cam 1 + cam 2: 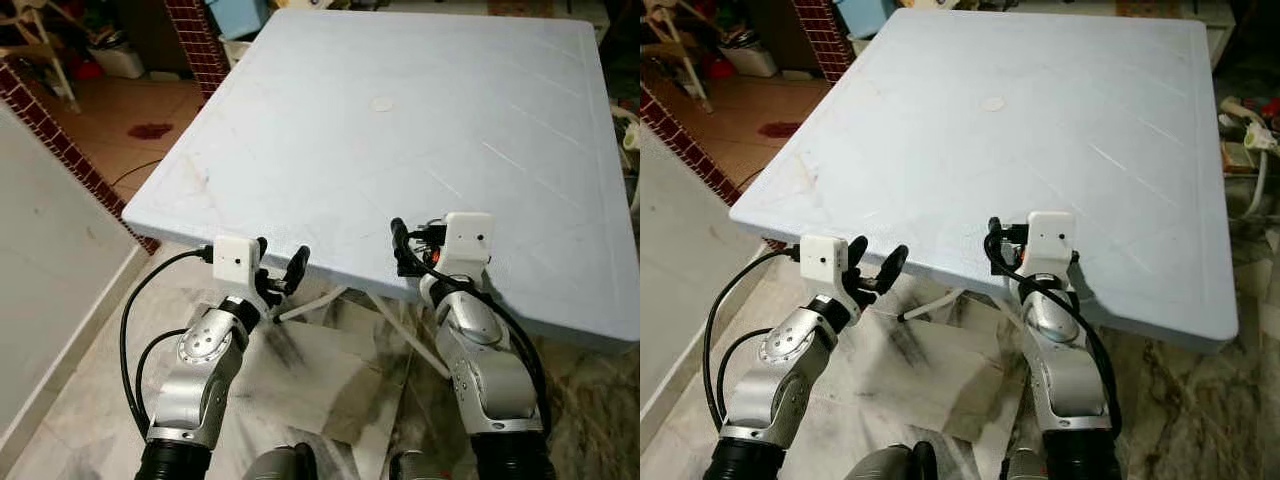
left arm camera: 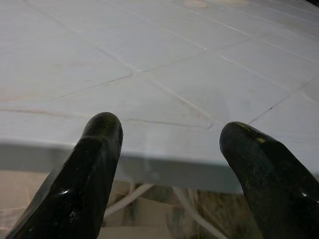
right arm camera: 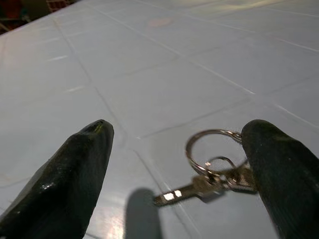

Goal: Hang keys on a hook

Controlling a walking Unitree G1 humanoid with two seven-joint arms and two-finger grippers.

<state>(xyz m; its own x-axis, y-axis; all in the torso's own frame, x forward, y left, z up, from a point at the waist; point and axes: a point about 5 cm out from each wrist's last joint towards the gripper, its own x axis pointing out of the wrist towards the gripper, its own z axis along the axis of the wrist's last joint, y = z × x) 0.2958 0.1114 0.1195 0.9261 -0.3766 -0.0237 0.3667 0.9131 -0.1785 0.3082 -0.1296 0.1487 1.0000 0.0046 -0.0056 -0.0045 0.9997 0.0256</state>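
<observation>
**Right gripper lined up on the keys at the near edge of the counter**

The keys (image 3: pixel 209 179) lie flat on the pale blue counter (image 1: pixel 400 150), close to its near edge, just ahead of the right gripper (image 3: pixel 179 164). In the right wrist view a silver ring leans against the inner face of one black finger, with a key blade pointing out toward the gap between the two fingers (image 3: pixel 75 169). The fingers stand wide apart and grip nothing; the ring seems to touch one finger or sit just beside it, though contact cannot be told for certain. The wide spread suits the flat, sprawling bunch: it gives room to straddle ring and blade before closing.

From the head views, the right gripper (image 1: pixel 405 245) sits low over the near edge of the counter, its wrist camera box above the surface, so the approach looks shallow and along the top rather than from above.

The left gripper (image 1: pixel 280 270) waits just off the near edge toward the near left corner, its fingers (image 2: pixel 94 164) also spread wide and empty, aimed across the counter rim. It appears parked out of the way.

No hook can be made out here, so the grasp probably comes first and the hanging place is yet to be found. Thin metal lying flat may slip under closing fingers.
</observation>
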